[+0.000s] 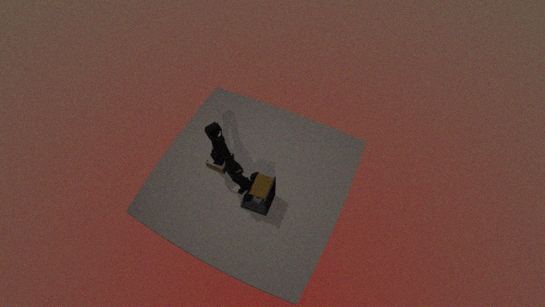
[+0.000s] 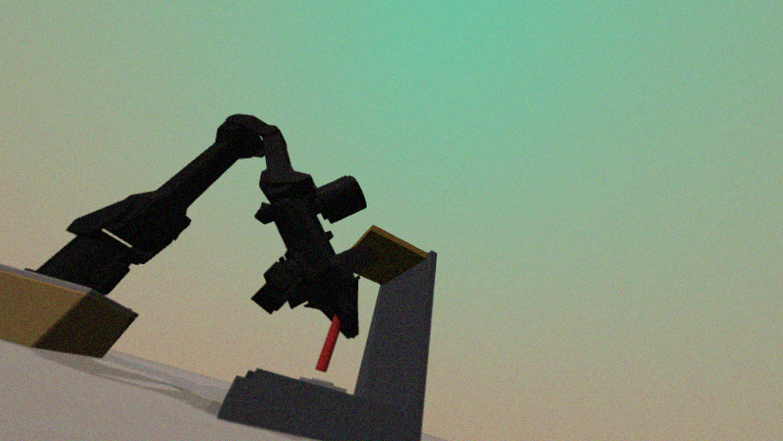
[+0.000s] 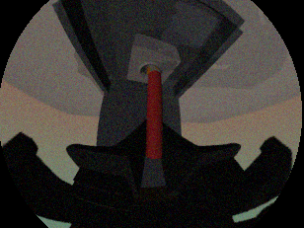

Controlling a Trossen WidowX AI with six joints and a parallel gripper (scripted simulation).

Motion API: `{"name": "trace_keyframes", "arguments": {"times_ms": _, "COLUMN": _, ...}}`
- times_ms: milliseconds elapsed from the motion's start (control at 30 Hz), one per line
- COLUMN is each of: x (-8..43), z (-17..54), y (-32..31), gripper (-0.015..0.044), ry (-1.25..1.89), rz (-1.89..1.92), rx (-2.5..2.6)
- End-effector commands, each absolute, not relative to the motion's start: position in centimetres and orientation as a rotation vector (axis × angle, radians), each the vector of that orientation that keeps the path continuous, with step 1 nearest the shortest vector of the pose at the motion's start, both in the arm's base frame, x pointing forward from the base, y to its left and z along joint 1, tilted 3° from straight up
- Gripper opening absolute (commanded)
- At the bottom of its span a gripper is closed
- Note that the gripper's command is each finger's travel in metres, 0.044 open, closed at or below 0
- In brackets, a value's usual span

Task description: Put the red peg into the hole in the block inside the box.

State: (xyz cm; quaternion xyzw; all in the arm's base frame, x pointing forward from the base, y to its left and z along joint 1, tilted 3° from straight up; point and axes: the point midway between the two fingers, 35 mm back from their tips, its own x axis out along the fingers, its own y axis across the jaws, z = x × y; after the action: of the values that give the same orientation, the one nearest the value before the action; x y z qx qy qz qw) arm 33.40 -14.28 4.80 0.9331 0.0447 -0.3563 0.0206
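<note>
The red peg (image 2: 328, 345) (image 3: 154, 108) is held by its upper part in my gripper (image 2: 342, 325) (image 3: 152, 122), which is shut on it. In the exterior view the peg runs about parallel to the back wall, its lower end a little above the pale block (image 2: 320, 381) (image 3: 139, 54). In the wrist view the lower end covers part of the hole (image 3: 144, 70). The fingers are inside the box (image 2: 402, 328) (image 1: 270, 198), below roof level. The flat roof (image 1: 262, 186) (image 2: 391, 257) is close beside the gripper body; contact cannot be told. The peg is hidden in the top view.
The box's low side wall (image 2: 274, 402) runs along the floor edge, and the tall back wall (image 3: 111, 122) stands just beyond the fingers. The arm's yellow-sided base (image 2: 44, 317) (image 1: 215, 167) stands on the grey table (image 1: 182, 202), away from the box.
</note>
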Motion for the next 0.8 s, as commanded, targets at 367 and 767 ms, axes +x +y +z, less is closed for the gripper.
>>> {"name": "trace_keyframes", "arguments": {"times_ms": 367, "x": 34.0, "z": 5.0, "y": -14.8, "gripper": 0.0000, "ry": 0.129, "rz": -1.098, "rx": 2.894}}
{"name": "trace_keyframes", "arguments": {"times_ms": 767, "x": 33.9, "z": 3.9, "y": -14.7, "gripper": 0.0000, "ry": 0.129, "rz": -1.098, "rx": 2.894}}
